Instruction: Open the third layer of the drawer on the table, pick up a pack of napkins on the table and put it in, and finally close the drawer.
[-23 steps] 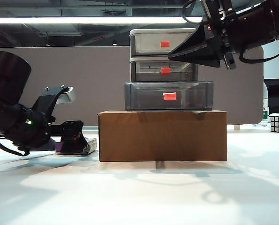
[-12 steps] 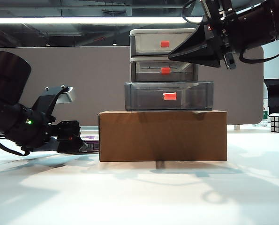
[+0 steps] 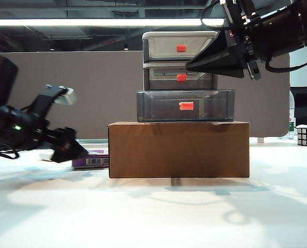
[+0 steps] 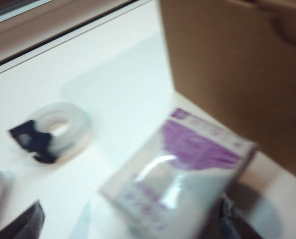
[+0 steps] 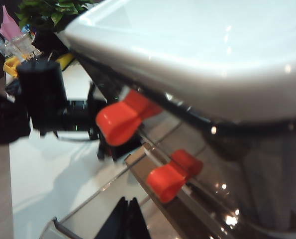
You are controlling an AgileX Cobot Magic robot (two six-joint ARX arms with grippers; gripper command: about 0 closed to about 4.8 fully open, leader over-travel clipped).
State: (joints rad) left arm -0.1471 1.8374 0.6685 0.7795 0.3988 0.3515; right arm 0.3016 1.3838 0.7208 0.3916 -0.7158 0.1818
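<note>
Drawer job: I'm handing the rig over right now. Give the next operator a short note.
Left gripper: open, low on the table, beside the napkins, holding nothing.
Right gripper: shut, empty, up at the drawer front near the upper tiers.
Napkins: flat on the table, left of the cardboard box, not yet picked up. A tape roll lies nearby.
Third layer: pulled out, standing proud of the two tiers above.
Done: opening.
Left: grasp napkins, place in third layer, close it.
</note>
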